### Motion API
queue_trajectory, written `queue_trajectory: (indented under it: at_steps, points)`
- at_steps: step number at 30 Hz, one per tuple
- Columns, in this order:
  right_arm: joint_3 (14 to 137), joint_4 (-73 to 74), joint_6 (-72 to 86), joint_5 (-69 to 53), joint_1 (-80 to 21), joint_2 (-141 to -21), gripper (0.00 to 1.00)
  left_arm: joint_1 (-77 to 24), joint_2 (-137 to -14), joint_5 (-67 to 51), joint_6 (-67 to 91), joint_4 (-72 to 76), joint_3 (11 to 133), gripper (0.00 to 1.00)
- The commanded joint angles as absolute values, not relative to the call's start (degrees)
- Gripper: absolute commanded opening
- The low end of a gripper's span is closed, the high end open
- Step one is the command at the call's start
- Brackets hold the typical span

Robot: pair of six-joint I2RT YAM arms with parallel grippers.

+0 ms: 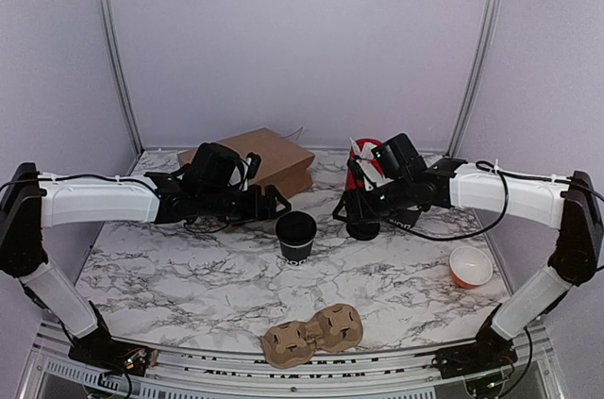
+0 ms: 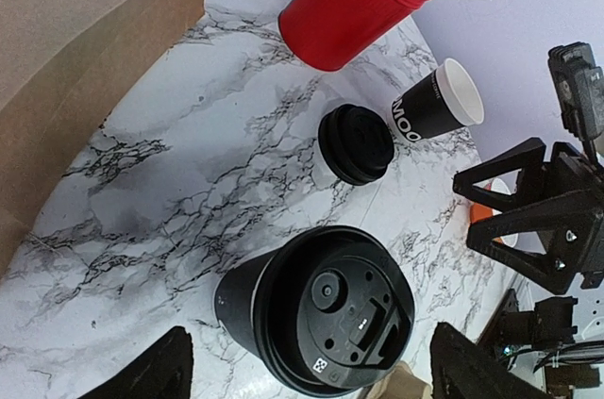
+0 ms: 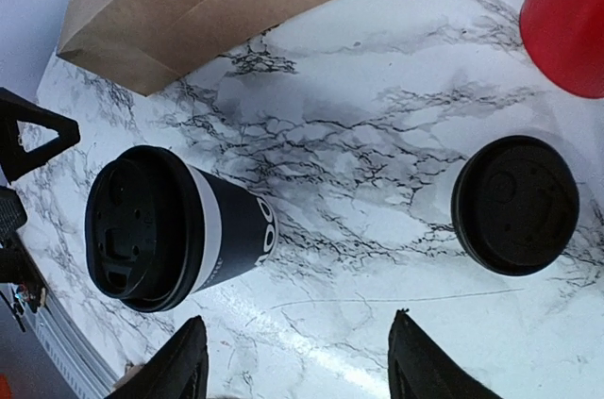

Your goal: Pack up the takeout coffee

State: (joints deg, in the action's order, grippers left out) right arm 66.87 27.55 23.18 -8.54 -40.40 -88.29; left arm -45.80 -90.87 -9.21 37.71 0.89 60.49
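The takeout coffee (image 1: 295,235) is a small black cup with a black lid on it, standing mid-table. In the left wrist view the coffee (image 2: 316,309) sits between the two spread fingers of my left gripper (image 2: 311,338), which is open and touches neither side of it. My left gripper (image 1: 276,201) hangs just left of and behind the cup. My right gripper (image 3: 299,319) is open over bare marble, with the lidded cup (image 3: 156,227) to its left and a loose black lid (image 3: 514,204) to its right. Seen from above, my right gripper (image 1: 357,203) hovers over that lid (image 1: 363,229).
A brown paper bag (image 1: 257,159) lies at the back. A red tub of white sachets (image 1: 365,156) stands behind the right gripper. An open black cup with a white rim (image 2: 436,105) stands beyond the loose lid. A cardboard cup carrier (image 1: 313,335) lies near the front edge, an orange bowl (image 1: 470,267) at right.
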Motion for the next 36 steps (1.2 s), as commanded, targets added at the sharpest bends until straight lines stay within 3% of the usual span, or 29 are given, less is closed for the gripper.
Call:
queue_trajectory:
  at_steps: [1, 16, 36]
  points:
    - [62.6, 13.2, 29.0, -18.7, -39.1, -87.0, 0.62, -47.2, -93.0, -5.7, 37.0, -2.6, 63.5, 0.85]
    - [58.6, 4.3, 33.4, -23.3, -38.4, -90.9, 0.49, -48.7, -95.9, -3.7, 36.6, -5.6, 66.2, 0.63]
    - [56.3, 1.3, 35.5, -25.4, -38.4, -92.6, 0.38, -49.9, -97.7, -1.9, 36.3, -6.6, 67.0, 0.44]
